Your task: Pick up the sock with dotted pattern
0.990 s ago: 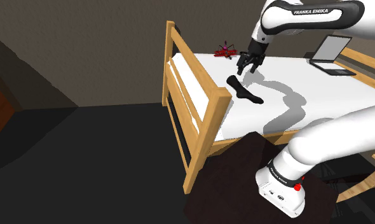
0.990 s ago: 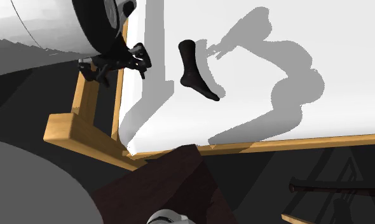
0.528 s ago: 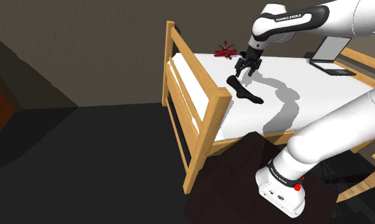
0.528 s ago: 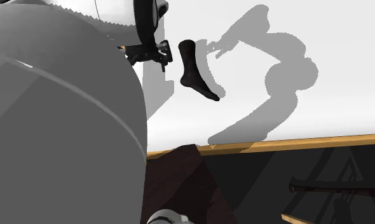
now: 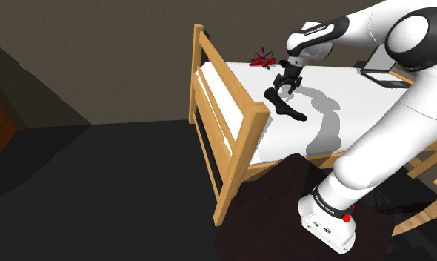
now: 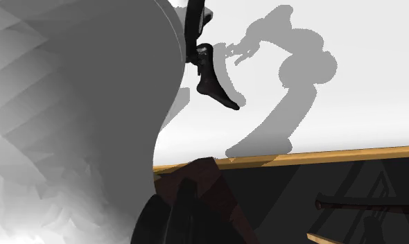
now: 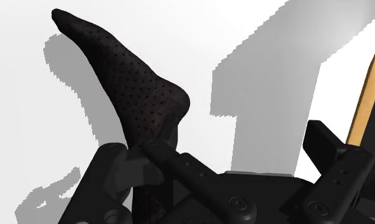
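The black dotted sock [image 5: 285, 106] lies on the white mattress [image 5: 372, 107], close to the wooden footboard [image 5: 232, 71]. The gripper [image 5: 286, 86] hangs low over the sock's cuff end, the end nearer the footboard. Its fingers are spread wide, with the cuff beside one of them and unclasped. A small red object [image 5: 263, 59] sits near the footboard's far end.

Sock [image 7: 138, 95]: black knit, small darker dots in even rows all over.
Sheet [image 5: 280, 133] under sock: plain white, with grey shadow patches.
Bed frame [image 5: 239, 167]: honey-yellow wood.
Claw [image 5: 287, 87] above sock: all black.
Arm [image 5: 387, 133]: white, with dark joints.
Small object [image 5: 263, 61] beyond sock: red.
Stand [image 5: 269, 215]: dark brown.
Floor [image 5: 98, 193] beside the bed: near-black.
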Robot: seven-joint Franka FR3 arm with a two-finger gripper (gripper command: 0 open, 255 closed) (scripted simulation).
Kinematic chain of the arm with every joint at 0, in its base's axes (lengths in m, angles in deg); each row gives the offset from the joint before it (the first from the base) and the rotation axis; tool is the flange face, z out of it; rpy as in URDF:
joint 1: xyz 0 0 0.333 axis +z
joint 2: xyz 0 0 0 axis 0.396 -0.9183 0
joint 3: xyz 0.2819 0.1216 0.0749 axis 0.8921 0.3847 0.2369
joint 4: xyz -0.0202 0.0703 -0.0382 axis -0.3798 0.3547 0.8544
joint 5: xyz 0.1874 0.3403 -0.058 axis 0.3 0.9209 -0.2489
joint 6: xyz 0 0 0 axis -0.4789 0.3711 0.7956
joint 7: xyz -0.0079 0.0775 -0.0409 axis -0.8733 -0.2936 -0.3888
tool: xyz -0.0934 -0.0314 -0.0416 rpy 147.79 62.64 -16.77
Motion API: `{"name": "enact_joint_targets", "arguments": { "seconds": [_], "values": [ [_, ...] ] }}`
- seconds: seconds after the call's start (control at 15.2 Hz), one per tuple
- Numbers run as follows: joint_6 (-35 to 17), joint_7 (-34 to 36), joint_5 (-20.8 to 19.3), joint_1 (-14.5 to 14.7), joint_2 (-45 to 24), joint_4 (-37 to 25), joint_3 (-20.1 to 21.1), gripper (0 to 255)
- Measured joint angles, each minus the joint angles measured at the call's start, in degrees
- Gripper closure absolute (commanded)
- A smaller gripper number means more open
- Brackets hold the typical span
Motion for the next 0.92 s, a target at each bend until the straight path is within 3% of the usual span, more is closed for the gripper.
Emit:
{"name": "enact_joint_targets", "arguments": {
  "seconds": [0.66, 0.92],
  "values": [
    [-2.26, -6.17, 9.78, -6.53, -19.41, -13.03, -2.4, 0],
    [-4.03, -7.26, 11.31, -7.52, -22.49, -13.87, -2.03, 0]
  ]
}}
